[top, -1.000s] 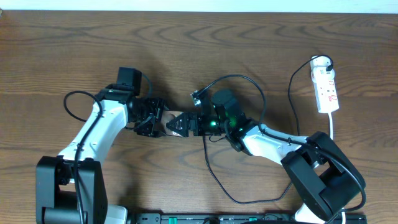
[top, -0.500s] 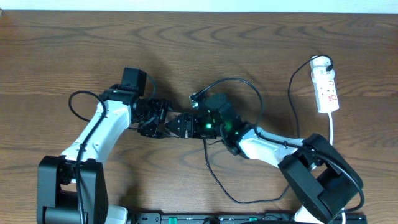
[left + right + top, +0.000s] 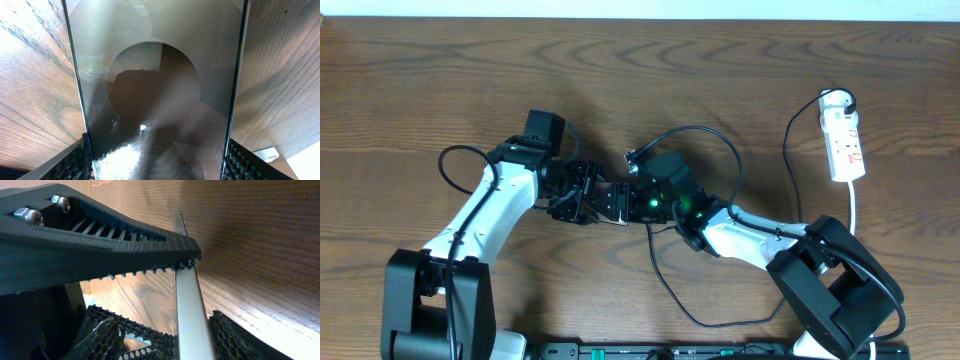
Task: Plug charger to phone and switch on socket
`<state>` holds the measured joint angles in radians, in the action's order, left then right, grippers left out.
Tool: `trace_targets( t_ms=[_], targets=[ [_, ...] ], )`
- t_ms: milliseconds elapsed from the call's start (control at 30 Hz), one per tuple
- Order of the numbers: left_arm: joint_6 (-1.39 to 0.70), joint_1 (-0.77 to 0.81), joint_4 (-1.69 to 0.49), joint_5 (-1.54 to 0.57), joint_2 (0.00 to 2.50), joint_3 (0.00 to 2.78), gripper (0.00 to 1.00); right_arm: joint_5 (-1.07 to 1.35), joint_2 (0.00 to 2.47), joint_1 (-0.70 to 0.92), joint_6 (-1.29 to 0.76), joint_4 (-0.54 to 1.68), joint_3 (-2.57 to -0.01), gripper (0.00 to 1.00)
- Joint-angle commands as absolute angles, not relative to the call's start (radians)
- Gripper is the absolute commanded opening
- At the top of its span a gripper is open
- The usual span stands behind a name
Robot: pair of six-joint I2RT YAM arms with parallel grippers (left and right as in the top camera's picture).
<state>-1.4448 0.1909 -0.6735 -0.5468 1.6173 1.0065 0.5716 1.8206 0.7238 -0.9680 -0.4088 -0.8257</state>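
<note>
Phone (image 3: 155, 75) sits clamped in left end effector (image 3: 158, 161).

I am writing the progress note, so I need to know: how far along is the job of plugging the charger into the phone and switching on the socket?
Done: nothing yet. In hand: the phone is clamped between the left fingers, and the right fingers are at its edge. Left: the charger is not in the phone, its tip lying loose on the table, and the socket is untouched.
</note>
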Motion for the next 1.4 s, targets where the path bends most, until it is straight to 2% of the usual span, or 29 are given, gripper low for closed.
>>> trace_targets(
  t_ms=[0, 200, 533, 667, 933, 1033, 1367],
  targets=[
    [-1.45, 0.215, -0.676, -0.595, 1.592, 1.012, 0.07, 0.559, 1.827, 0.733, -0.973, -0.409, -0.836, 0.52],
    [-1.45, 0.215, -0.676, -0.595, 1.592, 1.012, 0.08, 0.559, 1.827, 0.733, -0.973, -0.408, -0.836, 0.45],
    [-1.45, 0.215, -0.672, -0.595, 1.592, 1.012, 0.08, 0.558, 1.827, 0.733, -0.973, -0.408, -0.836, 0.41],
    [-1.45, 0.215, -0.672, -0.595, 1.592, 1.012, 0.07, 0.551, 1.827, 0.733, -0.973, -0.408, -0.836, 0.35],
    [-1.45, 0.215, -0.671, -0.595, 1.592, 1.012, 0.07, 0.551, 1.827, 0.733, -0.973, -0.408, -0.836, 0.29],
    [-1.45, 0.215, -0.669, -0.595, 1.592, 1.012, 0.07, 0.551, 1.827, 0.733, -0.973, -0.408, -0.836, 0.21],
    [-1.45, 0.215, -0.669, -0.595, 1.592, 1.012, 0.07, 0.552, 1.827, 0.733, -0.973, -0.408, -0.836, 0.09]
  ],
)
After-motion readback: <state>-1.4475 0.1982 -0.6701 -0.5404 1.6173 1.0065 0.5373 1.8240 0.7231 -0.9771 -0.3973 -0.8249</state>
